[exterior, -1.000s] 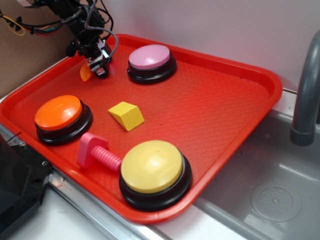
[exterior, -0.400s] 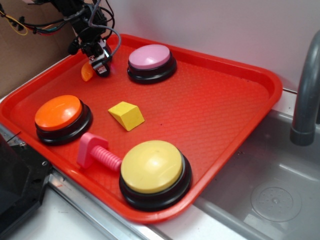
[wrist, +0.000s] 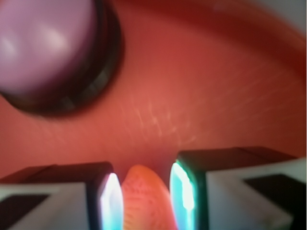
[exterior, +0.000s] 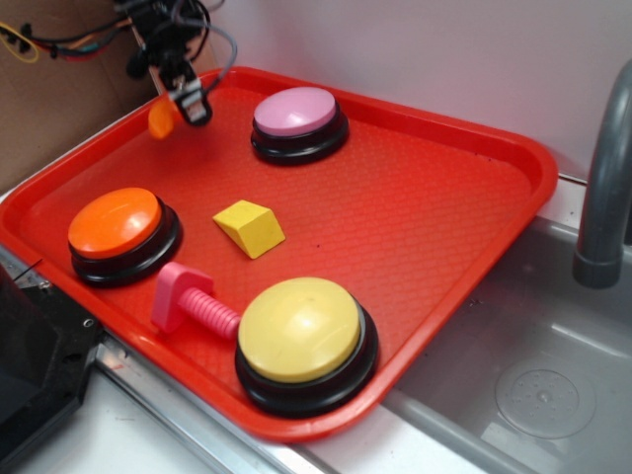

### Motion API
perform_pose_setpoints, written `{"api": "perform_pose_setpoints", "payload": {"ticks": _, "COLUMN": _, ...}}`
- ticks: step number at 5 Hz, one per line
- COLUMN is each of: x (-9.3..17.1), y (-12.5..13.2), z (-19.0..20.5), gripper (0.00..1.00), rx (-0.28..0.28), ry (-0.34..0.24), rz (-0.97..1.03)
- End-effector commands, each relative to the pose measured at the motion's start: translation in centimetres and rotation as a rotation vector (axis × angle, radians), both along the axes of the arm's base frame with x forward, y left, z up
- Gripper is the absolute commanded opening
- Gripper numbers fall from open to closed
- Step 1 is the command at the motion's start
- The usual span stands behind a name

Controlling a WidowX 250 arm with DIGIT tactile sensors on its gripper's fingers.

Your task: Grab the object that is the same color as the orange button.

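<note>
Lifting clear of the tray, the orange segment is now carried higher at 11 o'clock, pinched in the closed claw; the grab looks done.

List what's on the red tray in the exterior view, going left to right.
orange button → orange piece held in the gripper → pink bolt → yellow wedge block → yellow button. The pink-purple button overlaps the yellow one in left-right position.

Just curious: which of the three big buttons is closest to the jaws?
The pink-purple domed button at the tray's far side; the orange and yellow buttons sit nearer the front.
</note>
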State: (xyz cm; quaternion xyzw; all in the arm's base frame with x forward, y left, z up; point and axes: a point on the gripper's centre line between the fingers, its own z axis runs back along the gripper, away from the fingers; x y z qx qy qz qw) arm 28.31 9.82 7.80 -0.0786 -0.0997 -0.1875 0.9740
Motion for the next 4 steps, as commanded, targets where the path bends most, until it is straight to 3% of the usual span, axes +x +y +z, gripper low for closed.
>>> {"api": "perform_pose_setpoints", "payload": {"ticks": 1, "x": 1.2, "y": -5.5, "z": 8.6, "gripper": 0.00, "rx": 0.189, "ry": -0.022, "rz": 0.456}}
{"api": "perform_pose_setpoints", "payload": {"ticks": 2, "x": 0.9, "y": -8.3, "z": 10.4, "gripper": 0.00, "rx": 0.132, "ry": 0.058, "rz": 0.555}}
{"api": "perform_pose_setpoints", "payload": {"ticks": 3, "x": 0.7, "y": -9.9, "z": 11.6, "gripper": 0.00, "rx": 0.086, "ry": 0.086, "rz": 0.615}}
{"api": "perform_pose_setpoints", "payload": {"ticks": 4, "x": 0.1, "y": -10.8, "z": 11.8, "gripper": 0.00, "rx": 0.017, "ry": 0.154, "rz": 0.692}}
